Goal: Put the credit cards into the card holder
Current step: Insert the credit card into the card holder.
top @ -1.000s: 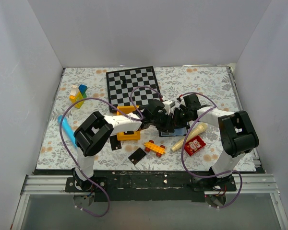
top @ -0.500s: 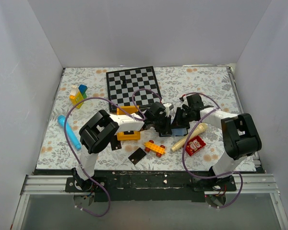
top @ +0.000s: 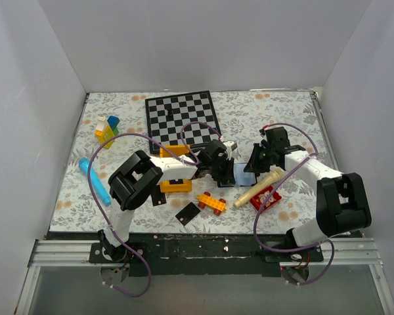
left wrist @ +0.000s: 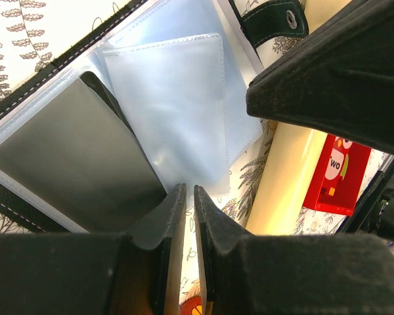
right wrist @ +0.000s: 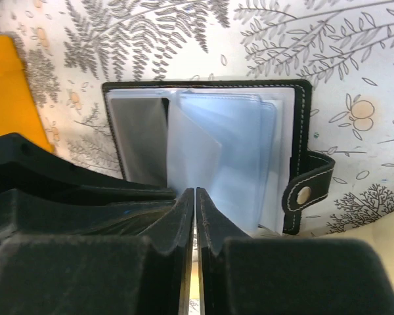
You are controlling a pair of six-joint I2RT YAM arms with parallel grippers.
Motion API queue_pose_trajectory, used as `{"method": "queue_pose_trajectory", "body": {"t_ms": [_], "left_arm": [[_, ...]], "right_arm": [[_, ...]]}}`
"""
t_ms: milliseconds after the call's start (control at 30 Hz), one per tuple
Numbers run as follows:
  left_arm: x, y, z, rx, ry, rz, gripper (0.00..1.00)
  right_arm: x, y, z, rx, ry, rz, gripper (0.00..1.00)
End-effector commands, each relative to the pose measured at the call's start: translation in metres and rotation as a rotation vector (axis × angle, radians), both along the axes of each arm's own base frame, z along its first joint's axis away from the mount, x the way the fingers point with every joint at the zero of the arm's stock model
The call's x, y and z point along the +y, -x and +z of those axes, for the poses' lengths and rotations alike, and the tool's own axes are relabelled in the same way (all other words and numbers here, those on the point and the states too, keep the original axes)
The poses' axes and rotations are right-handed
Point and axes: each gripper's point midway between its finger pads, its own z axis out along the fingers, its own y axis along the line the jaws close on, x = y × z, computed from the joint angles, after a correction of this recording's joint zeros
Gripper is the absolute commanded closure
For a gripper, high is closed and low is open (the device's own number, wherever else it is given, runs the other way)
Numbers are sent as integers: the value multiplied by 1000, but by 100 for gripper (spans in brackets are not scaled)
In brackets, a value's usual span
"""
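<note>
Top view — the card holder [top: 244,175] lies open on the floral worktop [top: 282,111], walled in white on three sides, between the left pincer [top: 227,173] and right pincer [top: 253,167]. Two loose credit cards [top: 187,213] lie nearer the front.

Left wrist: the pincer is all but closed at a clear sleeve [left wrist: 177,111]; whether it grips the sleeve is unclear. A third card [left wrist: 72,151] is sleeved.

Right wrist — the pincer is closed to a slit, its hold unclear. The holder's long axis runs across, snap tab [right wrist: 306,190] pointing right.

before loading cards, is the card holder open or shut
Open: the card holder lies spread flat, clear sleeves showing, snap tab unfastened.
</note>
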Motion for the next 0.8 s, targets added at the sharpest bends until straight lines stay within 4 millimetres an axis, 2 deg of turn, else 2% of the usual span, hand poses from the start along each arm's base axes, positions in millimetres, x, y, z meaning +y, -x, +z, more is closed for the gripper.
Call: {"method": "queue_pose_trajectory", "body": {"t_ms": [0,167,533,767], "left_arm": [[13,2,-14,9,-70,28,89],[16,2,-15,10,-74,35,90],[16,2,-11,8,-71,37,91],[15,2,-4,0,-59,34,91]], "right_arm": [[-9,-1,-5,27,58,-3,91],[-8,3,-12,53,57,2,95],[-5,5,-29,109,57,23,97],[9,0,-25,81,-19,58,97]]}}
